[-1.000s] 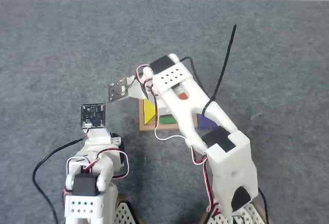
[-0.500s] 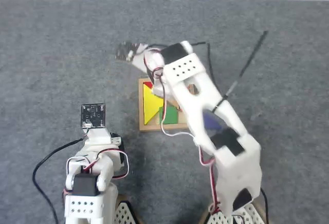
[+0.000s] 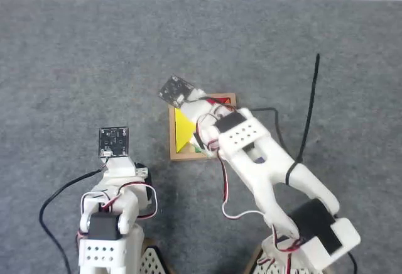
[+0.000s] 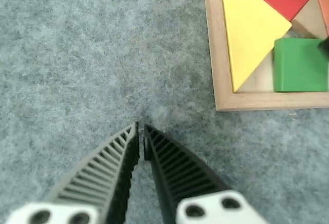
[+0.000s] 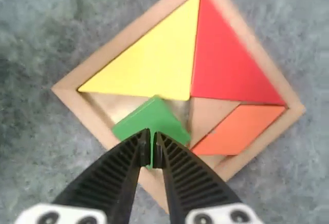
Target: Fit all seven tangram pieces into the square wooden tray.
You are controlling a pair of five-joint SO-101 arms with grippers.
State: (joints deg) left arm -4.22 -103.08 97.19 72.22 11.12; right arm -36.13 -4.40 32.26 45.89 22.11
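Here we find the tray, on the table, holding a yellow triangle, red triangle, orange piece and green square, the last partly hidden under the clenched right end effector; the left end effector, clenched, hangs nearby.

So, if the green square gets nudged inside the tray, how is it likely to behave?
The green square looks rigid and flat, so it should slide, not roll. Bare tray floor lies beside it, so a nudge may rotate it.
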